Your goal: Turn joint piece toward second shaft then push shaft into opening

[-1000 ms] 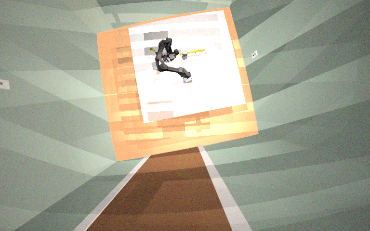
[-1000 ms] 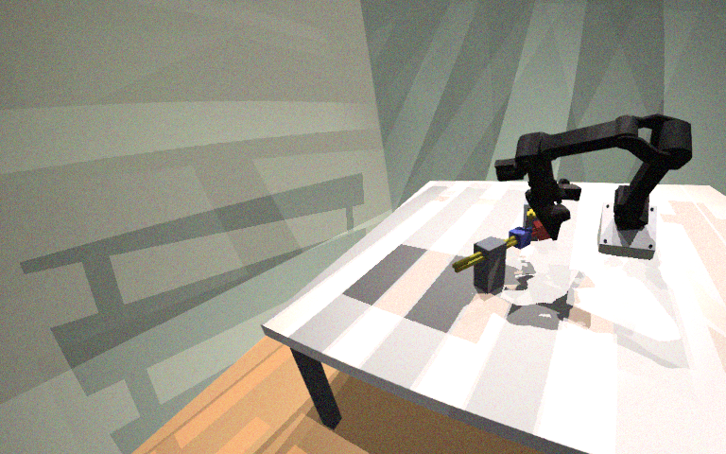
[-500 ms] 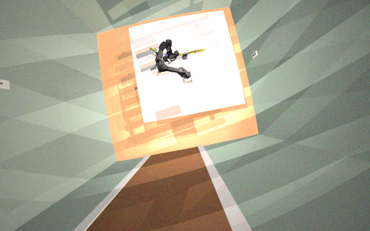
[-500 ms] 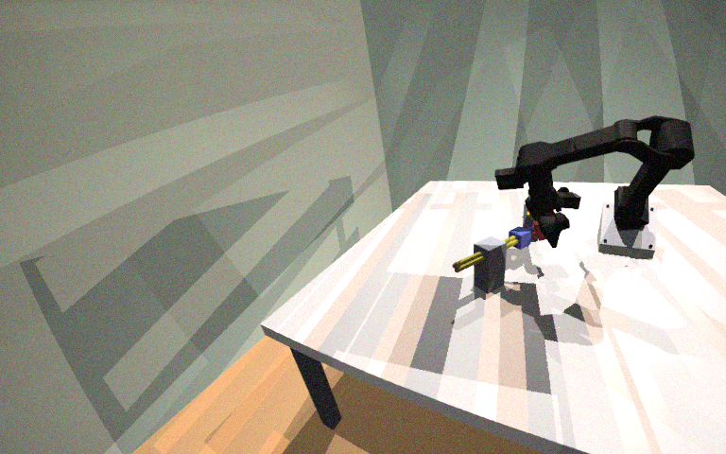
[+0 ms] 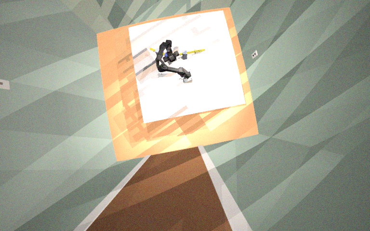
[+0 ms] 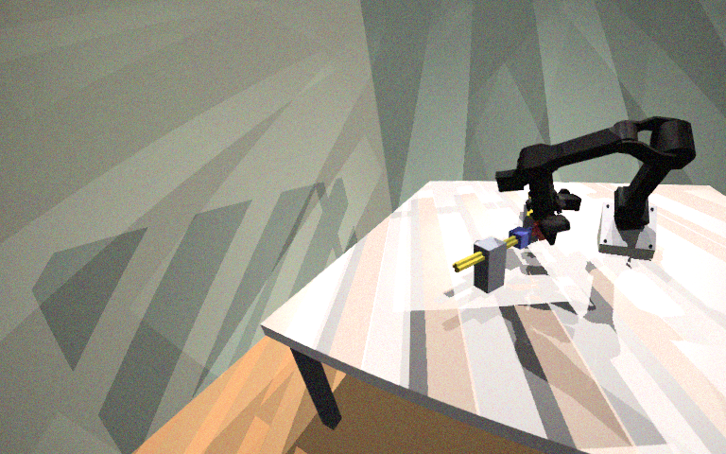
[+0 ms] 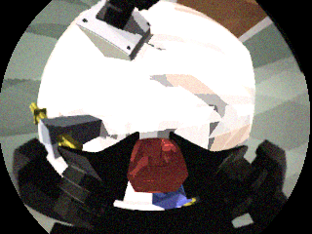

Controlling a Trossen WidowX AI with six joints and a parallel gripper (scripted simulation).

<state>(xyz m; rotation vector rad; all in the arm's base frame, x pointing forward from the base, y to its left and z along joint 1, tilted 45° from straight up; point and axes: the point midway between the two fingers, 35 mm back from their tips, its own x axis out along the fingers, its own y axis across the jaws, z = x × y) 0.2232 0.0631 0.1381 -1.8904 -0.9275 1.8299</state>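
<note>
We have the gripper (image 5: 169, 57) (image 6: 543, 232) (image 7: 154, 135) clamped on the red joint piece (image 6: 538, 232) (image 7: 157, 166), above the desk (image 5: 218, 95) (image 6: 348, 342) (image 7: 122, 93), towards its upper-left corner in the top view. We judge we're at the turning step: next we swing the opening into line with the second shaft (image 5: 200, 50) (image 7: 38, 113), keeping our grip, then release before pushing that shaft.

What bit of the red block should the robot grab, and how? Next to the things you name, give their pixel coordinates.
I'd pinch its two opposite flat sides, low enough for a good hold, coming down from above. The red block (image 6: 537, 232) (image 7: 157, 166) is chunky and raised off the table (image 6: 364, 321), while the blue block (image 5: 166, 55) (image 6: 519, 237) (image 7: 168, 199) crowds one end.
</note>
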